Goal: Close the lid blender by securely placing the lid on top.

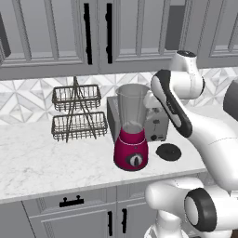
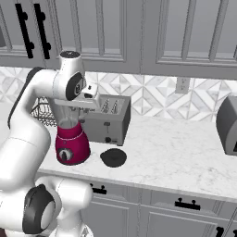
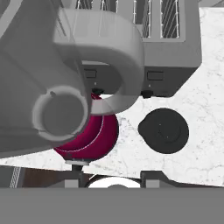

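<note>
Marble counter [image 1: 42,162]: upright blender [image 1: 131,130], mouth skyward; lid [image 1: 168,152] flat beside.

The white arm [image 1: 186,116] arches up and forward, wrist bent downward, its fingers' spread not discernible.

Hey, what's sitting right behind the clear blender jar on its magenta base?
A boxy silver toaster stands behind the blender against the tiled wall. The jar and the arm cover part of its front. The flat black lid lies on the counter beside them.

Grey panelled wall cabinets [image 1: 56,32] with black handles above a geometric tiled backsplash [image 2: 157,99] and white marble counter [image 1: 42,162].
</note>
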Available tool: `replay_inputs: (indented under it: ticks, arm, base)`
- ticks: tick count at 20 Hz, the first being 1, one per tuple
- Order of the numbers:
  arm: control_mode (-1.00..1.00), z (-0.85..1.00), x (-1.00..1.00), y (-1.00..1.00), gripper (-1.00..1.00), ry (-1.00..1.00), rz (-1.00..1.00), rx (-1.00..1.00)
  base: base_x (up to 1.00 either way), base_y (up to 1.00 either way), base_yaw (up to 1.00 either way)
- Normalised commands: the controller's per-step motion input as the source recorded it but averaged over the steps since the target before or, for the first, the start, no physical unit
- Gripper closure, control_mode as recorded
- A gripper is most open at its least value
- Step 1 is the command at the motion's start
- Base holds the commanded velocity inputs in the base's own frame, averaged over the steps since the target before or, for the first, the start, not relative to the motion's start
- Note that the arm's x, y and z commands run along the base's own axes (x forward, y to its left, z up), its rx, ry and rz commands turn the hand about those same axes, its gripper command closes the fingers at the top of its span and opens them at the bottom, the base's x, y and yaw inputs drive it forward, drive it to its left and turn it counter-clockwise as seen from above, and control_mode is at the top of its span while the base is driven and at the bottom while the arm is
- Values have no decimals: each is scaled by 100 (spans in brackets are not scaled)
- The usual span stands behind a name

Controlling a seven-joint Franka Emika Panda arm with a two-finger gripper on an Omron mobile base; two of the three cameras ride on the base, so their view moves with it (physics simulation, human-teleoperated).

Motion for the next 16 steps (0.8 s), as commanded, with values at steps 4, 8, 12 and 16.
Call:
replay_inputs:
  ticks: [4,8,12,16]
  arm:
    - [-100,-4,0,3,-100,1,0,-4]
    - [-100,-33,-17,-59,-100,0,-16,10]
    - [-100,-85,-18,-95,-100,4,-42,15]
    - [-100,-100,0,-70,-100,16,-48,4]
  base:
    - [0,0,0]
    - [0,0,0]
    - [0,0,0]
    - [0,0,0]
